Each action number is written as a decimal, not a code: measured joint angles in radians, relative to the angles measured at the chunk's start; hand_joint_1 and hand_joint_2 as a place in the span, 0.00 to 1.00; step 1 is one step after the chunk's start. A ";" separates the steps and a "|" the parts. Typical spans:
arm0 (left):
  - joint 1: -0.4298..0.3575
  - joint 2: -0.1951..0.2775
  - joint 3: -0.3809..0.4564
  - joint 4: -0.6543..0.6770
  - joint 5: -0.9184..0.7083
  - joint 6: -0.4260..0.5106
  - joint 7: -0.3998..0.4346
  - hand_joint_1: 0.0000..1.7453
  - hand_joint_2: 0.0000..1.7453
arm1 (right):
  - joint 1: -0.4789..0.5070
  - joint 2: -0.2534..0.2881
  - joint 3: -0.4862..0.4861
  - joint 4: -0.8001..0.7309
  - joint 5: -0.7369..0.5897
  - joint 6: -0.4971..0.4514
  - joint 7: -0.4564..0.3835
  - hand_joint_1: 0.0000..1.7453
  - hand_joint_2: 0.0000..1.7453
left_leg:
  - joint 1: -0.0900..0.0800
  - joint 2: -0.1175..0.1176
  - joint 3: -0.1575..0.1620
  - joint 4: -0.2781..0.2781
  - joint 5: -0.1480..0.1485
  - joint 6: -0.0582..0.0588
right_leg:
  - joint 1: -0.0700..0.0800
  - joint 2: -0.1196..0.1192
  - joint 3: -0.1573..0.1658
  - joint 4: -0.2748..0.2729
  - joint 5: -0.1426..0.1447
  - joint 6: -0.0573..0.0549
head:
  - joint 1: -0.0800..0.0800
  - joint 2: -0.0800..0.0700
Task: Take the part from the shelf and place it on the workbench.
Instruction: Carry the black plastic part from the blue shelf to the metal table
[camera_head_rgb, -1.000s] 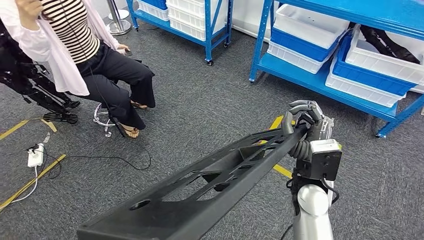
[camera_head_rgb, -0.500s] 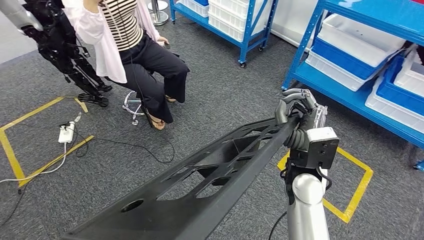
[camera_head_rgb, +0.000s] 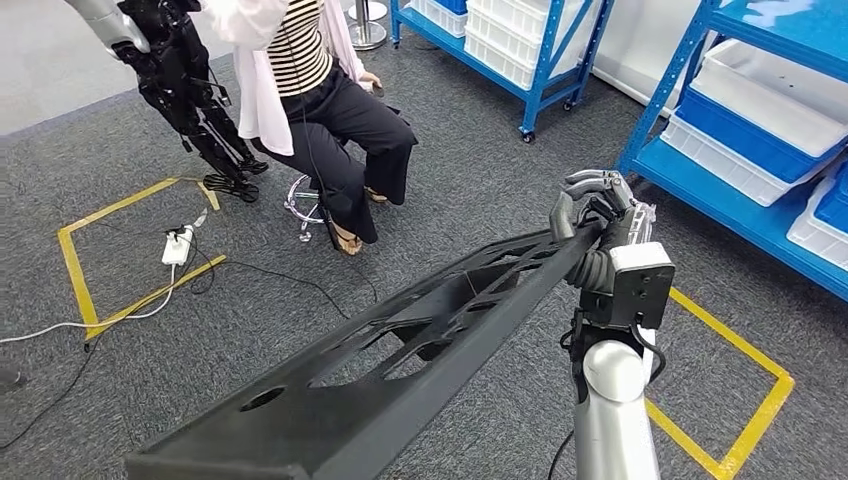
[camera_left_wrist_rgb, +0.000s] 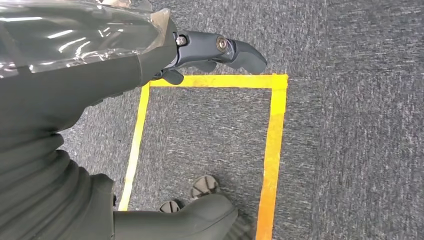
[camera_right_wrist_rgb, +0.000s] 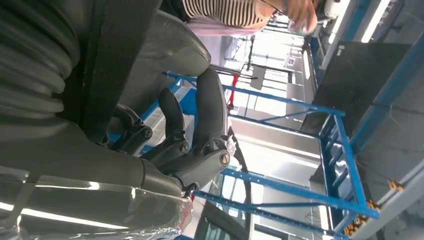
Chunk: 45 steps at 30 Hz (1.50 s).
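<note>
While the long black part (camera_head_rgb: 420, 340) hangs above the grey carpet (camera_head_rgb: 450, 210), the right hand (camera_head_rgb: 592, 215) clamps its far end; the left hand (camera_left_wrist_rgb: 210, 50) has fingers curled, hold unclear; a seated person (camera_head_rgb: 330, 110) is beyond the part, blue shelves (camera_head_rgb: 760, 130) beside its far end.

whole view swung; camera turned, things unmoved.

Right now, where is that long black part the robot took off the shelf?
In the head view the long black part runs from lower left up to the right, its far end gripped by the right hand, above grey carpet near the blue shelf.
</note>
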 joint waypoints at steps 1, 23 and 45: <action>-0.001 0.002 -0.002 0.000 -0.006 -0.005 0.001 0.00 1.00 | -0.009 0.002 0.000 0.000 0.005 0.000 0.012 1.00 1.00 | 0.000 0.020 0.037 -0.069 0.026 -0.002 | 0.003 -0.007 0.001 0.003 -0.004 0.006 | 0.000 0.000; -0.006 0.011 -0.048 0.000 -0.041 0.004 0.024 0.00 1.00 | -0.498 0.130 0.144 0.351 0.004 -0.037 0.234 1.00 1.00 | -0.008 -0.127 0.066 -0.161 0.064 0.021 | -0.003 0.075 -0.018 0.017 0.002 0.025 | 0.007 0.000; -0.023 0.008 -0.040 0.000 0.019 0.069 0.027 0.00 1.00 | -0.719 0.128 0.472 0.507 -0.446 -0.197 0.354 1.00 1.00 | -0.012 -0.064 0.054 -0.154 0.070 0.053 | 0.010 0.049 -0.161 0.299 -0.114 0.032 | 0.011 0.000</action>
